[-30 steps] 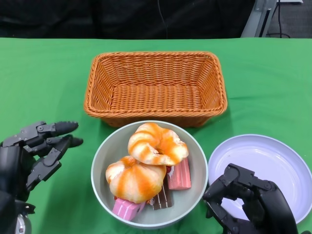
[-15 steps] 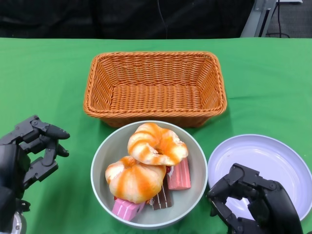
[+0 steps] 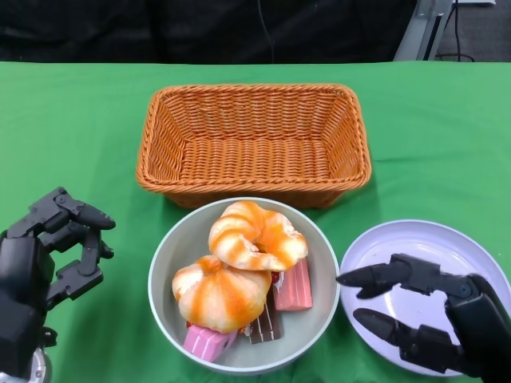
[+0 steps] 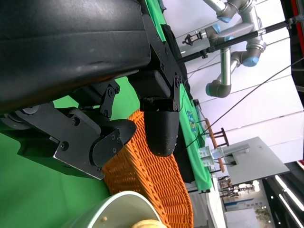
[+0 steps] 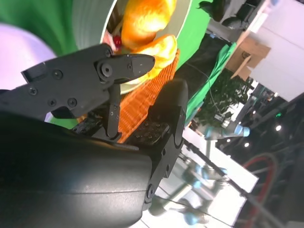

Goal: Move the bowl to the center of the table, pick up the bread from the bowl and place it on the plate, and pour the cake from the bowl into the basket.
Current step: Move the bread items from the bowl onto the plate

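green table (image 3: 72,136), dark backdrop, bowl (image 3: 169,263), left hand (image 3: 56,247) curled empty, right hand (image 3: 423,315) spread wide

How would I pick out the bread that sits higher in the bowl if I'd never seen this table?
Start at the big orange wicker basket on the green table; the pale bowl sits just in front of it. The upper bread, a glazed orange-and-cream twisted roll, lies nearest the basket. It rests partly on the second roll, and pink and brown cake pieces lie lower down.
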### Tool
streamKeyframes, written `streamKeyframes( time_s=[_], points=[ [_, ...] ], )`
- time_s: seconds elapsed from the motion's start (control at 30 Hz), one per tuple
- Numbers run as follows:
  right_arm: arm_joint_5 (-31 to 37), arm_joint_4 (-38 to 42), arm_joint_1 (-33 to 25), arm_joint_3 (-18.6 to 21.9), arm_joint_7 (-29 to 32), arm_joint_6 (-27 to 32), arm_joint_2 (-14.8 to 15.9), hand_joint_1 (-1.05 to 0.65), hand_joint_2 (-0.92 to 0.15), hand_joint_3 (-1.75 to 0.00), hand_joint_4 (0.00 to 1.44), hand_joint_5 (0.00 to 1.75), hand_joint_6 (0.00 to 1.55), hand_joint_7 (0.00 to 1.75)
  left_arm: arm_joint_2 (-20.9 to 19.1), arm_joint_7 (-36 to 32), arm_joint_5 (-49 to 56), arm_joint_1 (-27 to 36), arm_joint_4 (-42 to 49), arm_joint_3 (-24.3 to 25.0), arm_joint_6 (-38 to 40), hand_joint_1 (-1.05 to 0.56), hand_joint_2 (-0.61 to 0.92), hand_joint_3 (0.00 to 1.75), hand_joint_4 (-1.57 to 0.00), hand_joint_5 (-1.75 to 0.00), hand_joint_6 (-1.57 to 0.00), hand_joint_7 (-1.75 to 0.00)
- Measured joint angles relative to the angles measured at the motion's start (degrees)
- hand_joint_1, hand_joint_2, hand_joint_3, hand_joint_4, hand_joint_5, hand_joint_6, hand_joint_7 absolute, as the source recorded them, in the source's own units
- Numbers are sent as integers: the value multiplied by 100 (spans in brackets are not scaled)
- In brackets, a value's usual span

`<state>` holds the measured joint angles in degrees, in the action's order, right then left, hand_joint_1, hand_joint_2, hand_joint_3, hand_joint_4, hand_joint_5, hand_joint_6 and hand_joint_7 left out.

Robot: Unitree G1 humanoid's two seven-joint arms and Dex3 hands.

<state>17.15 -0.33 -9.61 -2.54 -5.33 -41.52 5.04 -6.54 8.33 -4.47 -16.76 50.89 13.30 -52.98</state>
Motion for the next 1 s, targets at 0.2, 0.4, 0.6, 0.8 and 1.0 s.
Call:
streamKeyframes(
  time_s=[0.2,0.4,0.6,0.8,1.0],
  points=[
    [1295,-975,-110,73,422,135,60,-60,-91,0,60,36,70,4,2,-62,52,-14,37,-27,-67,3,63,104,-75,-161,-73,-134],
    [1803,-1585,-170,47,673,454,63,-65,-91,0,61,29,68,1,2,-62,54,-24,84,-68,-89,2,63,103,-74,-161,-74,-134],
    [2725,-2119,-206,-102,762,1131,21,-76,-92,-1,57,22,61,0,5,-97,72,-41,128,-117,-103,2,64,102,-75,-162,-74,-135],
    [3939,-2513,-58,-486,1001,2083,-240,-80,-92,-1,58,20,56,0,34,-198,204,-53,210,-173,-125,3,64,103,-79,-159,-75,-135],
    [4323,-2189,357,-818,1380,2546,-228,-79,-91,-1,62,19,59,1,71,-242,237,-53,207,-215,-131,4,64,103,-81,-155,-76,-132]
  ],
)
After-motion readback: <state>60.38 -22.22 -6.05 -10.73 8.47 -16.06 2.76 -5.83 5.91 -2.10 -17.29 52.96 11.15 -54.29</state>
